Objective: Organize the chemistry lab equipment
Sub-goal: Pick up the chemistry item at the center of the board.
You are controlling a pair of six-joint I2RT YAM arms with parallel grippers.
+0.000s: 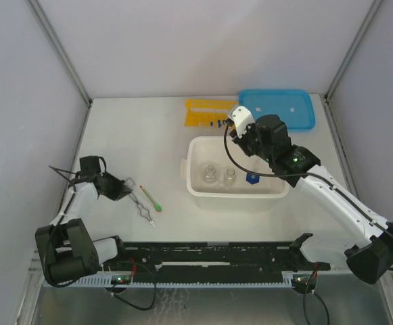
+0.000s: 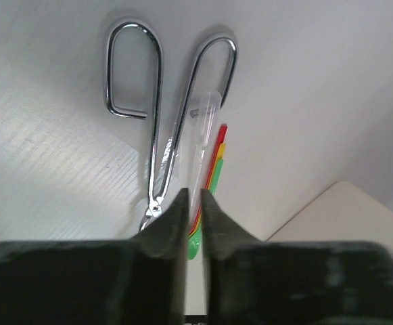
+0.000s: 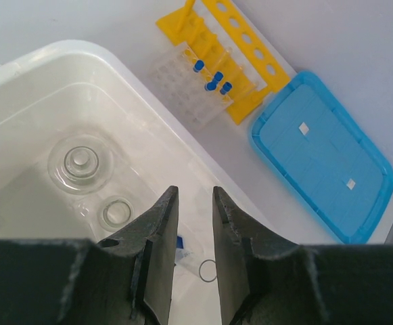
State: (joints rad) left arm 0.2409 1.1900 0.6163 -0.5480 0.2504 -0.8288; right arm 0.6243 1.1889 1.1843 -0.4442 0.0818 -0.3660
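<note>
The thin stick with a green tip (image 2: pixel 205 177) lies on the table beside the thin metal tongs (image 2: pixel 161 128). It looks light, stiff and slippery, best pinched mid-shaft. The left gripper (image 2: pixel 195 223) is nearly closed above the table, holding nothing. The tongs, just beside, could snag. The right gripper (image 3: pixel 195 250) hovers part-open and empty above the white plastic tub (image 3: pixel 20 68), holding small clear glass vessels (image 3: pixel 81 164).
</note>
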